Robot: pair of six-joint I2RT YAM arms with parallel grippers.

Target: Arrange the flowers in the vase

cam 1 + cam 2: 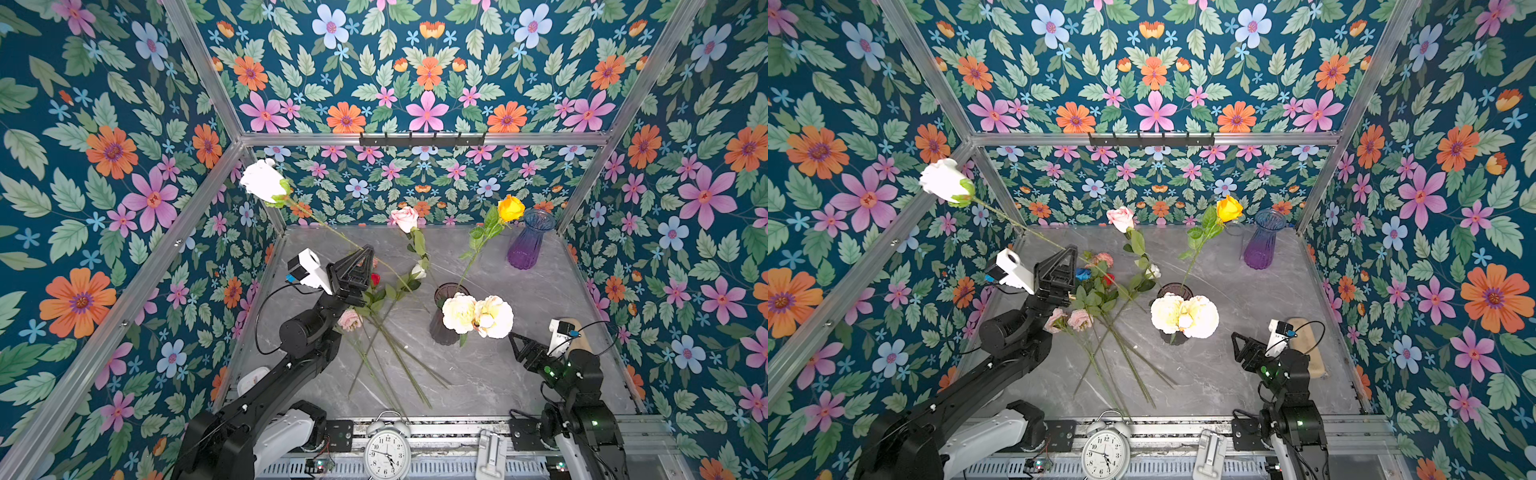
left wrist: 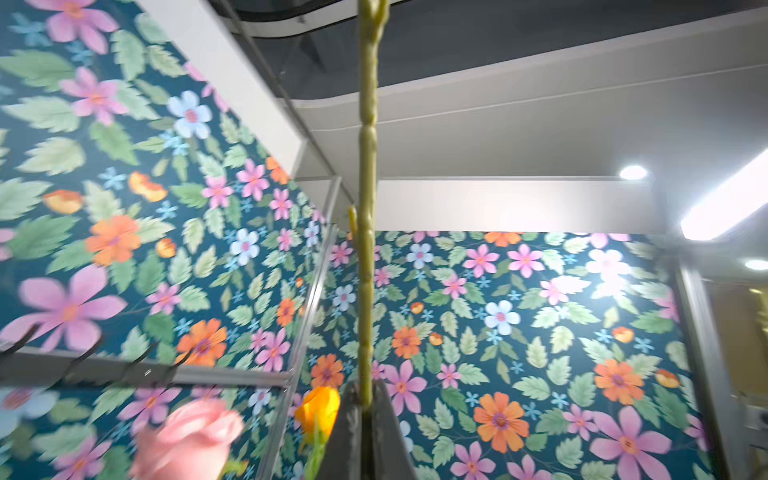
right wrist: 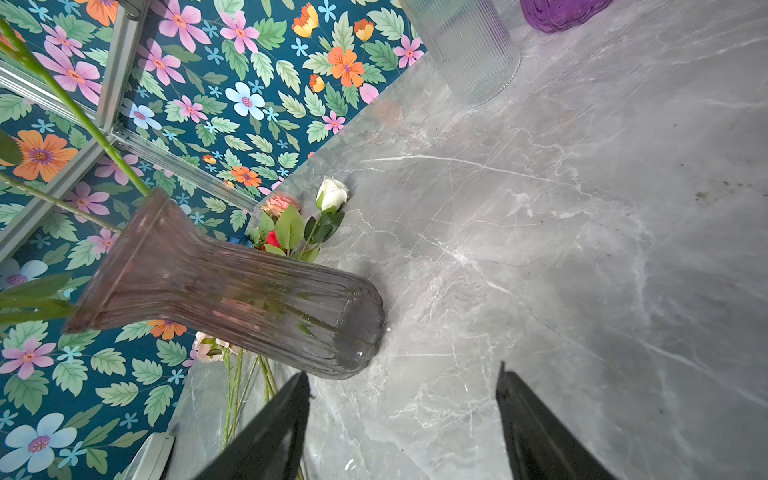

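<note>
White rose (image 1: 264,180) is pinched by its stem in the closed left gripper (image 1: 365,251), high over the table (image 1: 519,395). The stem slants from the head at back-left down toward the dark vase (image 1: 440,328), which stands to this gripper's right, mid-table. The right gripper (image 1: 514,338) hangs wide and empty just beside the vase, nearer to it; other flowers (image 1: 350,320) lie on the table.
</note>
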